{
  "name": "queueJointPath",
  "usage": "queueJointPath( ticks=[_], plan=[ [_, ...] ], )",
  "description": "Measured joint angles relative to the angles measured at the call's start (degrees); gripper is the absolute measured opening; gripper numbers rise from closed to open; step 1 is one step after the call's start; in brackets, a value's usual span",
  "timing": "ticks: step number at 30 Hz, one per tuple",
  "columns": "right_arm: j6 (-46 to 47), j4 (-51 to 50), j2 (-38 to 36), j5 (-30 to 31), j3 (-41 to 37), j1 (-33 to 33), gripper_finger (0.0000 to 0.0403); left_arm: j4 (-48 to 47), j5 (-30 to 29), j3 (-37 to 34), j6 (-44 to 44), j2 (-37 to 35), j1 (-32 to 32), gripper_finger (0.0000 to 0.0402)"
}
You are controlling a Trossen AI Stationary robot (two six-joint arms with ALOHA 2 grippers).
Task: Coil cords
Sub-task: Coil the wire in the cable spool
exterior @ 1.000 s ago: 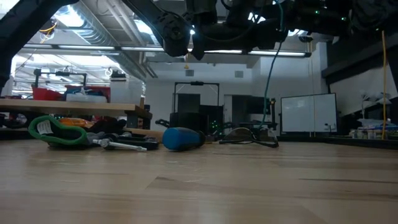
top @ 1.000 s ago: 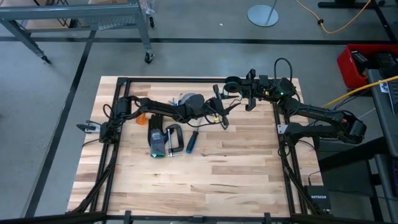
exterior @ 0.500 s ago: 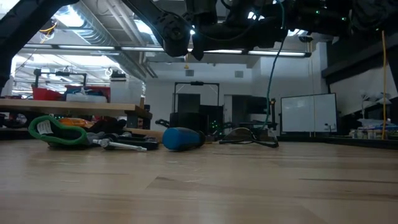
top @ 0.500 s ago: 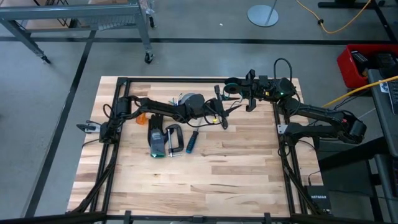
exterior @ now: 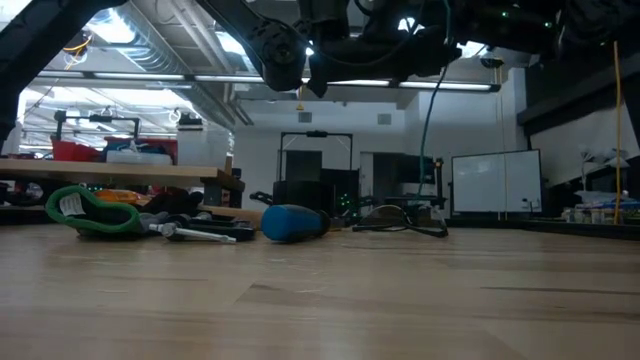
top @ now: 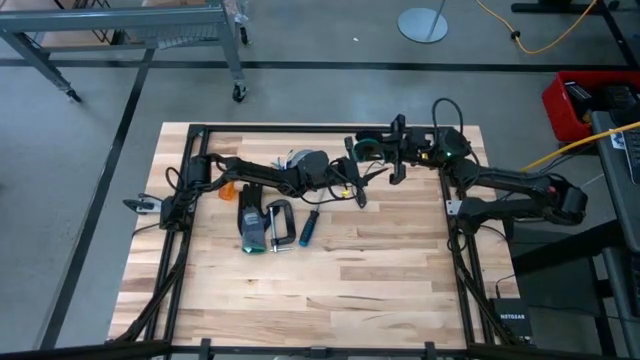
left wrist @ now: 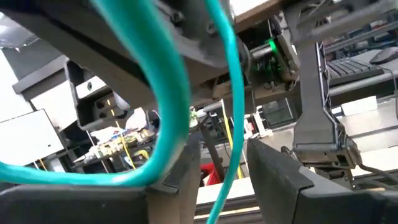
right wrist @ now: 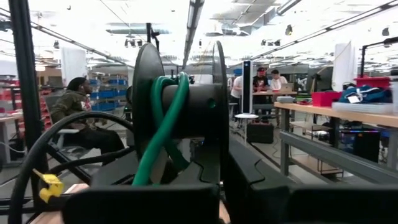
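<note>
One black plastic spool [right wrist: 177, 102], clamped in the right gripper [top: 392, 152] at our table's twelve o'clock, carries one thin teal-green cord [right wrist: 163, 127]; the left gripper [top: 352, 187] is closing around that cord.

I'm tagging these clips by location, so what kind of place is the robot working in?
Probably a large workshop or robotics lab: rows of long workbenches under bright ceiling strip lights, a white whiteboard behind the wooden table, and people at benches.
</note>
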Motion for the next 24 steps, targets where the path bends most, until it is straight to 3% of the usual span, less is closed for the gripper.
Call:
queueJointPath(
  ticks=[12,24],
  plan=[
    [-0.3,-1.5,0.1,-0.9,0.9,-0.1,0.0002,-5.9,-0.5,0.0,-2.6,0.0,-0.2,0.0007],
    [-1.7,-6.8,-5.1,-1.5,0.9,-5.9,0.0002,-16.4,-8.8,0.0,-7.0,-0.1,-1.7,0.0002]
  ],
)
